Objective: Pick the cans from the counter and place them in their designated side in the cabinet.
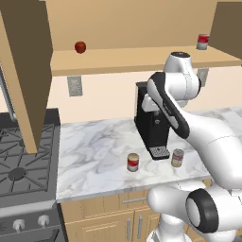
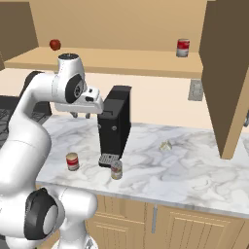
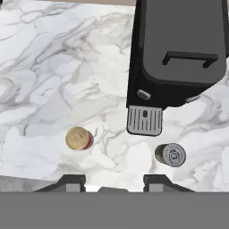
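Observation:
Two cans stand upright on the white marble counter in front of a black coffee machine. The red-label can is on the left; the olive-label can stands by the machine's drip tray. My gripper hovers high above both, pointing down, open and empty. The wall cabinet shelf holds a red-and-grey can at its right end and a red ball at its left end.
The black coffee machine stands tall just behind the cans. A gas stove adjoins the counter on the left. The cabinet's brown doors hang open at both ends of the shelf.

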Robot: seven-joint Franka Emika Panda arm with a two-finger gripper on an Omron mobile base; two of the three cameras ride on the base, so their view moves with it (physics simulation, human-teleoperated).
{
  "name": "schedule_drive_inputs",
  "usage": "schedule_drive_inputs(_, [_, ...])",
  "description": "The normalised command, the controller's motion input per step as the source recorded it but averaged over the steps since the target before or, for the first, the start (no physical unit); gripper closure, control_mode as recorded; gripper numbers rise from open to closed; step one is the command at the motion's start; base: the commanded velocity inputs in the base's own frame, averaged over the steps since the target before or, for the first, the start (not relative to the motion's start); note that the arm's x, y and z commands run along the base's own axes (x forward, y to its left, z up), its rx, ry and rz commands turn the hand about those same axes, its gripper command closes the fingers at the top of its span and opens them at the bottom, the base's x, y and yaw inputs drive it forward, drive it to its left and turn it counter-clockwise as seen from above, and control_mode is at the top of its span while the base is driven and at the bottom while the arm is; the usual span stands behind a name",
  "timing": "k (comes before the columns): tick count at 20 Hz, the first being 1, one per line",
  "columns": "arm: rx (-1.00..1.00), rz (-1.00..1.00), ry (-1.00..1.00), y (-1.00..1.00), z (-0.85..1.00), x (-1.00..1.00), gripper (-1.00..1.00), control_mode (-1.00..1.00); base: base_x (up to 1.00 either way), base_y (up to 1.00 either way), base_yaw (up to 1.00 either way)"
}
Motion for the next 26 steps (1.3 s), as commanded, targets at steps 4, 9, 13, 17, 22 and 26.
schedule_drive_inputs(4, [0.00, -0.01, -0.02, 0.00, 0.00, -0.11, -1.00, -1.00, 0.00, 0.00, 0.00])
schedule_drive_inputs(9, [0.00, -0.02, -0.01, 0.01, -0.19, -0.25, -1.00, -1.00, 0.00, 0.00, 0.00])
schedule_drive_inputs(13, [0.00, 0.00, -0.01, -0.07, -0.26, -0.30, -1.00, -1.00, 0.00, 0.00, 0.00])
schedule_drive_inputs(17, [0.00, 0.00, 0.00, -0.11, -0.21, -0.20, -1.00, -1.00, 0.00, 0.00, 0.00])
schedule_drive_inputs(22, [-0.03, 0.00, -0.01, -0.11, -0.21, -0.15, -1.00, -1.00, 0.00, 0.00, 0.00])
schedule_drive_inputs(26, [-0.05, 0.00, -0.01, -0.13, -0.25, -0.10, -1.00, -1.00, 0.00, 0.00, 0.00])
